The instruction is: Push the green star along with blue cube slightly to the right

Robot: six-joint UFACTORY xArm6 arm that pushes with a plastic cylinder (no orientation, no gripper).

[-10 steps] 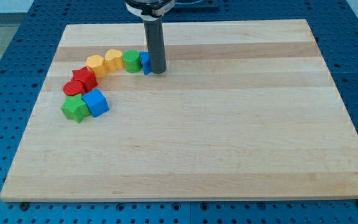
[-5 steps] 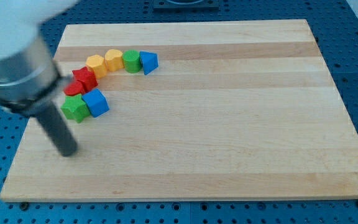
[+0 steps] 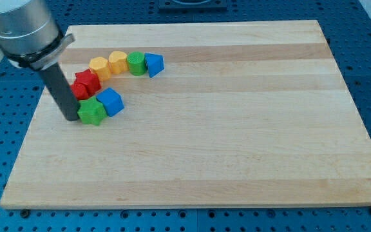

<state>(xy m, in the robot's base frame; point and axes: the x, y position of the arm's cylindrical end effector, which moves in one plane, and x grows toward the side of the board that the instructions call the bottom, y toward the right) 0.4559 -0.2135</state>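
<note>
The green star (image 3: pixel 93 111) lies on the wooden board (image 3: pixel 237 129) at the view's left, touching the blue cube (image 3: pixel 111 102) on its right. My tip (image 3: pixel 69 118) stands right against the green star's left side. The dark rod rises from there toward the view's top left and hides part of the red blocks behind it.
Two red blocks (image 3: pixel 85 84) sit just above the star. From them an arc runs to the right: an orange block (image 3: pixel 99 67), a yellow block (image 3: pixel 118 62), a green round block (image 3: pixel 136 63) and a blue triangular block (image 3: pixel 153 64).
My tip swung from the blue triangular block down to the board's left, then came in against the green star. The star and blue cube have shifted slightly right.
</note>
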